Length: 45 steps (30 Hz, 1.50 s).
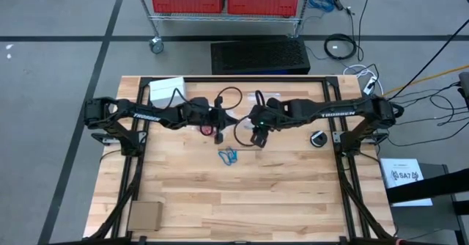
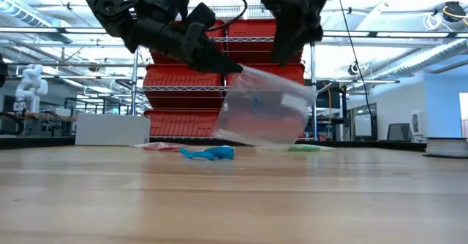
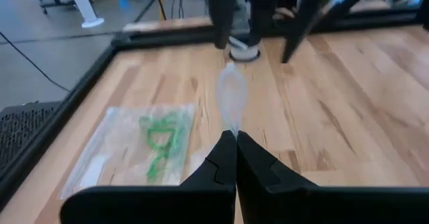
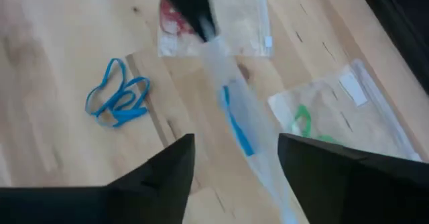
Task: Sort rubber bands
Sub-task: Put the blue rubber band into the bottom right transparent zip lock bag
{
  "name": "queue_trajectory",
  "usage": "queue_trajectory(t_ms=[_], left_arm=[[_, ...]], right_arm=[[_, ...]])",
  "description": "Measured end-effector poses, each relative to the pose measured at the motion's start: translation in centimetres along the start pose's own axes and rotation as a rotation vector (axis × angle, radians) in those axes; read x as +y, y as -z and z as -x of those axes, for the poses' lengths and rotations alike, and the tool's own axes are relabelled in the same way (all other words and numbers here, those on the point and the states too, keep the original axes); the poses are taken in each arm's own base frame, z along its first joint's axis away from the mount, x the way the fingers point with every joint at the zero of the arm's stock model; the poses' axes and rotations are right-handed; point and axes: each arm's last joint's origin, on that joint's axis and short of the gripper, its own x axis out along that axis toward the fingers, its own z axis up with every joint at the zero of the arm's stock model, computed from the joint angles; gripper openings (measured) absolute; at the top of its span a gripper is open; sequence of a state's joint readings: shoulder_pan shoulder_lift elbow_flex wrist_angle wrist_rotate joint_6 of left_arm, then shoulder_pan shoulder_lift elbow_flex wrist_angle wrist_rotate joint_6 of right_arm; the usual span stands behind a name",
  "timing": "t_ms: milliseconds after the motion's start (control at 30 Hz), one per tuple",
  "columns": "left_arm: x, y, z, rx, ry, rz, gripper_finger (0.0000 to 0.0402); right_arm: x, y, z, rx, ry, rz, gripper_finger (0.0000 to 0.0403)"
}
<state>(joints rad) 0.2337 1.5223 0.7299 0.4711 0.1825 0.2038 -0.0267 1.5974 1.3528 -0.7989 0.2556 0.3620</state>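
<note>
Wood table (image 1: 256,194) w/ blue bands (image 1: 228,156) loose — left gripper (image 3: 231,138) clenched on clear bag (image 2: 265,112), right gripper (image 4: 234,153) released above; keep bag mouth up, steady — fetch bands next.

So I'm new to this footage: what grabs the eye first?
A clear bag with a blue band inside hangs above mid-table, pinched by the left gripper. The right gripper hovers open just above it. Loose blue rubber bands lie on the wood nearby.
</note>
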Motion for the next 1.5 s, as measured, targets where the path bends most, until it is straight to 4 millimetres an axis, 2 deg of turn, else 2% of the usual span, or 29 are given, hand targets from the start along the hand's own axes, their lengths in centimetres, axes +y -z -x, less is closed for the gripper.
queue_trajectory(t_ms=[133,267,433,600,733,833,967,1167,1333,1500], left_arm=[[0.0,-0.2,0.1,-0.072,-0.014,0.013,0.0],[0.4,1.0,1.0,-0.161,-0.047,0.043,0.0],[1.6,1.9,2.1,-0.262,-0.012,0.094,0.0],[2.5,2.4,2.6,-0.253,-0.022,0.105,0.0],[2.9,2.4,2.9,-0.259,-0.025,0.102,0.0],[3.2,2.4,3.0,-0.258,-0.035,0.103,0.0],[3.3,2.5,3.1,-0.249,-0.035,0.084,0.0],[3.2,2.6,3.0,-0.24,-0.032,0.079,0.0],[3.2,2.6,3.0,-0.237,-0.03,0.078,0.0],[3.2,2.6,3.0,-0.236,-0.017,0.078,0.0]], right_arm=[[0.5,0.2,1.7,0.02,-0.008,0.045,0.0215],[1.0,1.0,2.9,0.027,-0.017,0.064,0.0205],[1.9,3.0,2.5,0.0,-0.045,0.05,0.0181],[3.6,5.3,-0.7,-0.089,-0.133,0.019,0.0158],[5.0,6.2,-3.8,-0.234,-0.277,-0.024,0.0146],[5.5,6.1,-5.7,-0.231,-0.408,-0.034,0.014],[6.1,6.7,-8.4,-0.177,-0.357,0.095,0.0144],[6.7,5.8,-11.7,-0.153,-0.304,0.284,0.0172],[6.2,4.5,-13.7,-0.101,-0.323,0.328,0.0195],[5.8,4.3,-15.3,-0.028,-0.348,0.389,0.0192]])
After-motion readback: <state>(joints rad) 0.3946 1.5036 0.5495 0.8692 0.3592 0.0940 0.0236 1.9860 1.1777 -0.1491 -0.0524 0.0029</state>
